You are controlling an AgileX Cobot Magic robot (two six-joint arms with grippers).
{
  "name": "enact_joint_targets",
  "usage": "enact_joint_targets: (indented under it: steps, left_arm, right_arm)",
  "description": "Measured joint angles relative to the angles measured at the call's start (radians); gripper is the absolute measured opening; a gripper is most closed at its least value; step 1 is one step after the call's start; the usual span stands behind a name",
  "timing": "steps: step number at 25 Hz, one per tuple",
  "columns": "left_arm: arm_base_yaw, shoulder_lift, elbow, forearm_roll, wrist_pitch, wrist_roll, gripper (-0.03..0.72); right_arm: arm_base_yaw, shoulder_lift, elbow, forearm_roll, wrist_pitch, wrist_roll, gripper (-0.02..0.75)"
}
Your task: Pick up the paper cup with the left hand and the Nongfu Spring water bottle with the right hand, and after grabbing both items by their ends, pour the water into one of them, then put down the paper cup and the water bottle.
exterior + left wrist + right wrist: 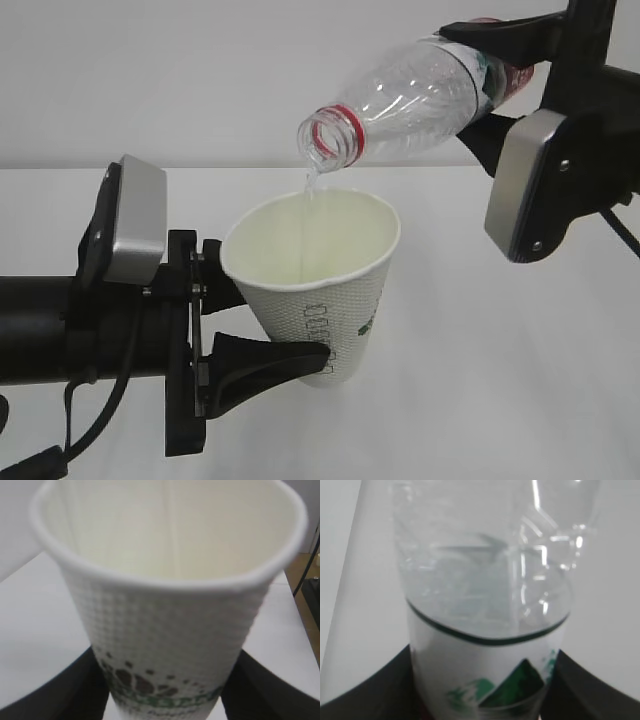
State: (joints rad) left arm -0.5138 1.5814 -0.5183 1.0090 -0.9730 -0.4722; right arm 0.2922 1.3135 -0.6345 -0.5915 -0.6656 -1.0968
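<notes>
Hidden: my right gripper covers the bottle's base and most of its label; part of the cup's foot sits behind my left gripper.

Bottle: held aloft by its base in my right fingers, long axis nearly level, open red-ringed neck tipped down-left over the cup. A thin stream of water falls into it.

Cup: clamped near its bottom in my left fingers above the table, mouth up, tilted slightly.

Writing: dark grey cup lettering and green label artwork, both too blurred to read.
</notes>
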Motion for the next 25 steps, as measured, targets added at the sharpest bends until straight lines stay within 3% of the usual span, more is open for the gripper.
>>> enact_joint_targets:
  steps: [25]
  left_arm:
    - [0.0, 0.0, 0.0, 0.0, 0.0, 0.0, 0.464]
  right_arm:
    - [0.0, 0.0, 0.0, 0.0, -0.008, -0.007, 0.451]
